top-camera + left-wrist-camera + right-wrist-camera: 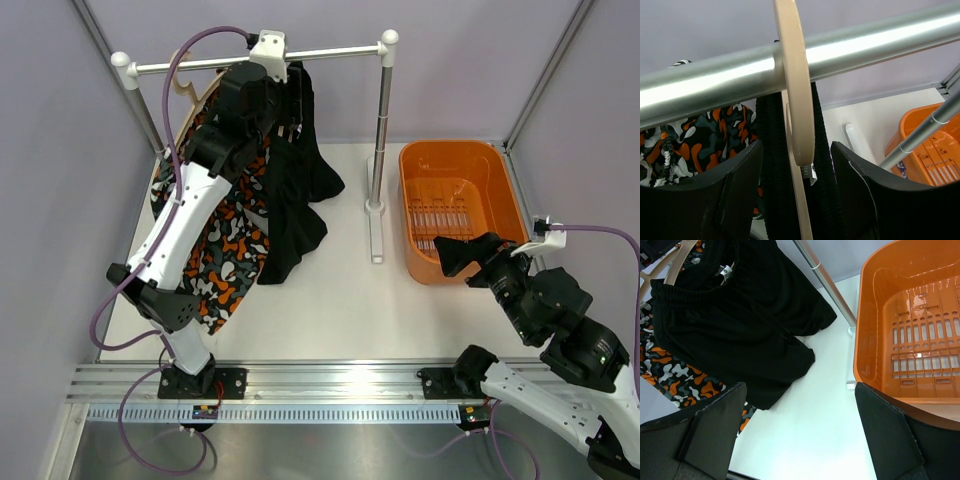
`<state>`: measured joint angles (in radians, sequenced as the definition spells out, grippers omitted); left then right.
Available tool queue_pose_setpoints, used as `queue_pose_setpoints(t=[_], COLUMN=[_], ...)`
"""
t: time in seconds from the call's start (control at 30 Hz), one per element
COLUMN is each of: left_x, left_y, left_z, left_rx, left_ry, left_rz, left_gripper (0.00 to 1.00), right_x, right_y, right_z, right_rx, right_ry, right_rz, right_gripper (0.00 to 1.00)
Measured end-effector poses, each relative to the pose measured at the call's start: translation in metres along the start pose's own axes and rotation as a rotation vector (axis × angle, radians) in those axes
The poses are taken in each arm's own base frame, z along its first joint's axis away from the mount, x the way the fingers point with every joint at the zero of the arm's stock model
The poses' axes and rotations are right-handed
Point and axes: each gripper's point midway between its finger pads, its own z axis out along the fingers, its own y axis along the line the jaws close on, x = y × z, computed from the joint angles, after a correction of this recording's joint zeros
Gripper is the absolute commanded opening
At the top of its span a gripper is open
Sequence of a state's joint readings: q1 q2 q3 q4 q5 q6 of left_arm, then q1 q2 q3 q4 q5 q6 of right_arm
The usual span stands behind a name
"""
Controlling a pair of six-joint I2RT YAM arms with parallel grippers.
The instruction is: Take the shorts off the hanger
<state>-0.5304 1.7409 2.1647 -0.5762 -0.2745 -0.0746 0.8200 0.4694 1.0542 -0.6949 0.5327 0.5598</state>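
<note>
Left end effector (796,150) around wooden hanger

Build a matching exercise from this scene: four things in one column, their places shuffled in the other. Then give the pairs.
1 black shorts
2 patterned shorts
3 orange basket
4 left gripper

A on the table, empty
B jaws astride the wooden hanger at the rail
C hanging toward the rail's left end
D hanging nearer the basket

Pairs: 1-D, 2-C, 3-A, 4-B
</note>
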Motion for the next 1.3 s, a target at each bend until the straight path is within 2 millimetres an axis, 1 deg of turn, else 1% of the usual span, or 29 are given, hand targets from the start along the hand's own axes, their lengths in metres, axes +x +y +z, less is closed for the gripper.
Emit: queue_pose_setpoints(t=[0.2,0.27,0.33,0.37,0.43,0.47,0.5,0.67,0.77,0.93,1.07,1.17,1.3], left_x=[0.012,0.015,0.018,0.019,0.020,0.020,0.020,0.020,0.019,0.012,-0.001,-0.017,-0.032], left_y=[0.003,0.003,0.004,0.003,0.003,0.004,0.004,0.005,0.005,0.003,0.005,0.007,0.009], left_z=[0.005,0.007,0.008,0.009,0.011,0.011,0.011,0.009,0.005,-0.004,-0.023,-0.042,-0.068], left_rx=[-0.019,-0.022,-0.024,-0.024,-0.025,-0.025,-0.028,-0.024,-0.019,0.002,0.021,0.035,0.052], left_ry=[0.024,0.030,0.035,0.037,0.037,0.037,0.038,0.046,0.054,0.044,0.026,-0.020,-0.061], left_rz=[0.020,0.024,0.031,0.033,0.033,0.038,0.041,0.059,0.065,0.064,0.060,0.062,0.064], left_gripper=[0.59,0.53,0.43,0.30,0.15,0.04,0.00,0.00,0.00,0.00,0.00,0.00,0.00], right_x=[-0.004,-0.006,-0.008,-0.008,-0.009,-0.009,-0.009,-0.011,-0.016,-0.022,-0.020,-0.019,-0.016], right_y=[0.001,0.001,0.002,0.002,0.002,0.002,0.001,0.001,0.003,0.005,0.006,0.006,0.007], right_z=[-0.002,-0.003,-0.004,-0.004,-0.005,-0.005,-0.005,-0.006,-0.007,-0.007,-0.005,-0.002,0.002], right_rx=[-0.003,-0.005,-0.006,-0.007,-0.007,-0.006,-0.005,-0.005,-0.009,-0.011,-0.006,-0.003,0.004], right_ry=[-0.006,-0.008,-0.012,-0.013,-0.014,-0.015,-0.016,-0.020,-0.027,-0.034,-0.028,-0.023,-0.013], right_rz=[-0.004,-0.004,-0.006,-0.006,-0.007,-0.008,-0.008,-0.017,-0.023,-0.035,-0.048,-0.057,-0.074], right_gripper=[1.00,0.99,1.00,1.00,0.99,1.00,1.00,0.99,0.99,1.00,1.00,1.00,0.99])
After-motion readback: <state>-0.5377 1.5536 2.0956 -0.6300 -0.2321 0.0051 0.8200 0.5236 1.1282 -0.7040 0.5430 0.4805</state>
